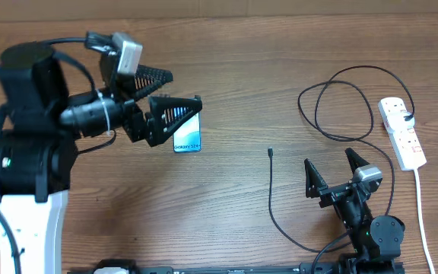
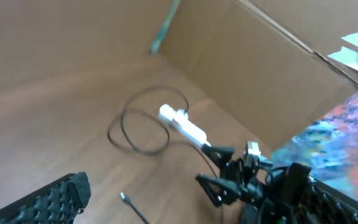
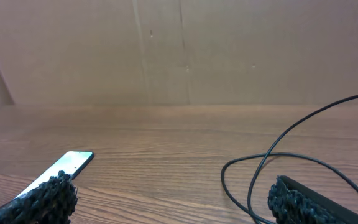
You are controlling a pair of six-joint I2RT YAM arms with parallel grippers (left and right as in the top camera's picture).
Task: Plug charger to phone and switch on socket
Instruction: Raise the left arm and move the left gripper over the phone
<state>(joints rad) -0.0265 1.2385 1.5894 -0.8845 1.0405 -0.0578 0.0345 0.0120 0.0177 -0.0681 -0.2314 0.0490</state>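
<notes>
The phone [image 1: 189, 140] lies flat on the wooden table, its teal screen up and its upper end hidden under my left gripper [image 1: 167, 94], which hovers open high above it. The charger [image 1: 271, 199] is a thin black cable; its connector tip [image 1: 271, 152] rests loose mid-table, and it loops back to a black plug in the white socket [image 1: 401, 132] at the right. My right gripper [image 1: 331, 169] stands open near the front, right of the tip, holding nothing. In the right wrist view, the phone [image 3: 68, 164] is at the left and a charger loop [image 3: 272, 167] at the right.
A white cord [image 1: 423, 209] runs from the socket to the table's front edge. Cardboard walls [image 2: 272, 74] enclose the far sides. The left wrist view shows the socket [image 2: 183, 124], the charger's connector tip [image 2: 124, 198] and the right gripper [image 2: 225, 184].
</notes>
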